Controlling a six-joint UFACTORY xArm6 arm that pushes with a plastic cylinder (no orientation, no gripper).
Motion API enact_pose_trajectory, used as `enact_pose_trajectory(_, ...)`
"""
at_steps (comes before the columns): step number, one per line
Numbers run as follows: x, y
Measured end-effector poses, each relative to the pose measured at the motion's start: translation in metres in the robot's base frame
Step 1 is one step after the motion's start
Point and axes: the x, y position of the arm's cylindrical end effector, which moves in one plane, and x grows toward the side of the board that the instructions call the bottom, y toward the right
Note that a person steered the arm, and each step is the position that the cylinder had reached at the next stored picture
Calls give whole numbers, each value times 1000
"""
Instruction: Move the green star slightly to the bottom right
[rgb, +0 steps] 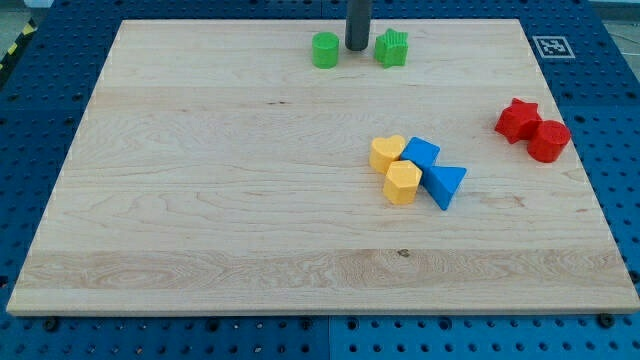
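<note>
Eight small blocks lie on the pale wooden tabletop (200, 200), and the one that matters is the green star (392, 48), near the view's top edge a little right of centre. It is a bright, even green, low and chunky, with short blunt points around its outline that read as ridges on its upper face; it sits flat on the wood, close to the board's top edge. My tip (357, 47) stands just to the view's left of the star, in the narrow gap between it and a second green block (325, 50) — a rounder, roughly cylindrical piece. The dark rod comes down from the view's top, and its lower end looks just beside the star's left side, though I cannot tell whether it is touching. This arm carries no fingers, only the rod, so nothing can be said about them being apart or together. Well apart from this group, toward the view's middle right, four blocks huddle in contact: a yellow heart-like block (388, 153), a yellow hexagonal block (402, 183) below it, a blue block (421, 153) to the right, and a blue triangular block (444, 185) at the lower right. Farther right, near the board's edge, a red star (518, 119) touches a red cylinder (548, 140) — both well apart from the green star.
</note>
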Motion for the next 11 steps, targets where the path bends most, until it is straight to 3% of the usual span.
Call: enact_pose_trajectory(11,7,63)
